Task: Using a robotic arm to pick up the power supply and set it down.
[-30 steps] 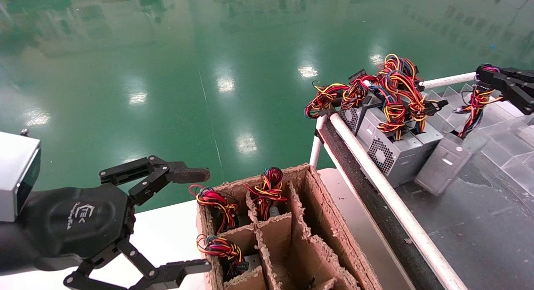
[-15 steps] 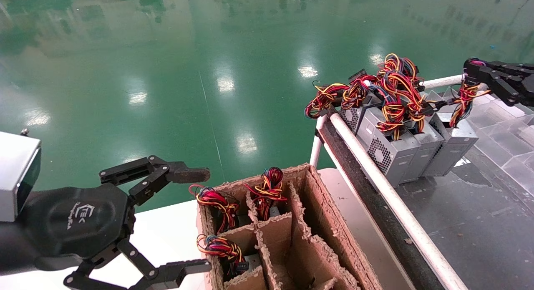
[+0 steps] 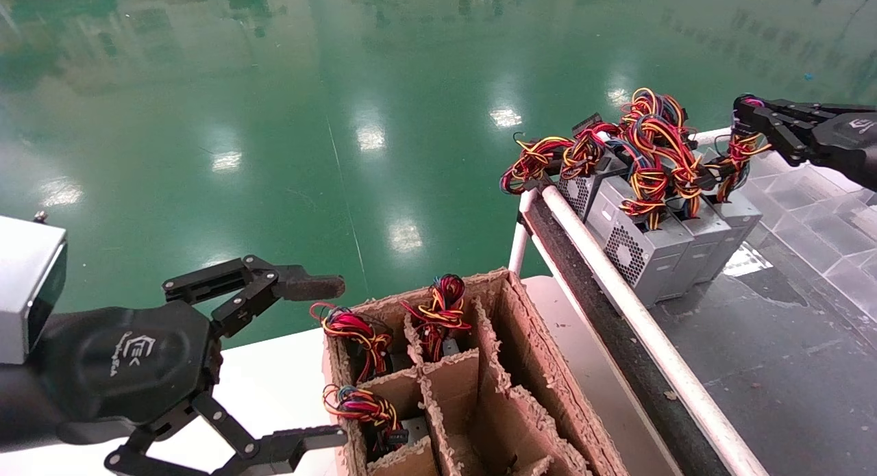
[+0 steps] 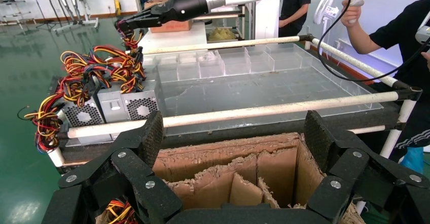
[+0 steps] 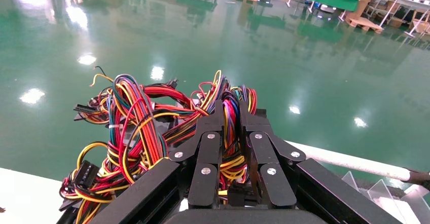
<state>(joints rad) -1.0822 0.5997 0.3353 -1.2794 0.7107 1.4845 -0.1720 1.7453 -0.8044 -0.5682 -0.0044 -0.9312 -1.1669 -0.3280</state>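
1. Dark cart tray (image 3: 788,366): a row of grey units sits at its rail end, and the power supply (image 3: 736,219) is the outermost.
2. Right gripper (image 3: 743,113) is pinched on its wire bundle (image 3: 733,157); looks like set-down, so letting go comes next.
3. Left gripper (image 3: 322,356) is parked, spread wide by the cardboard divider box (image 3: 541,373).

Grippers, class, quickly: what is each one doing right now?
Left gripper: open, holding nothing, beside the cardboard box.
Right gripper: closed on the wire bundle of a power supply in the tray.
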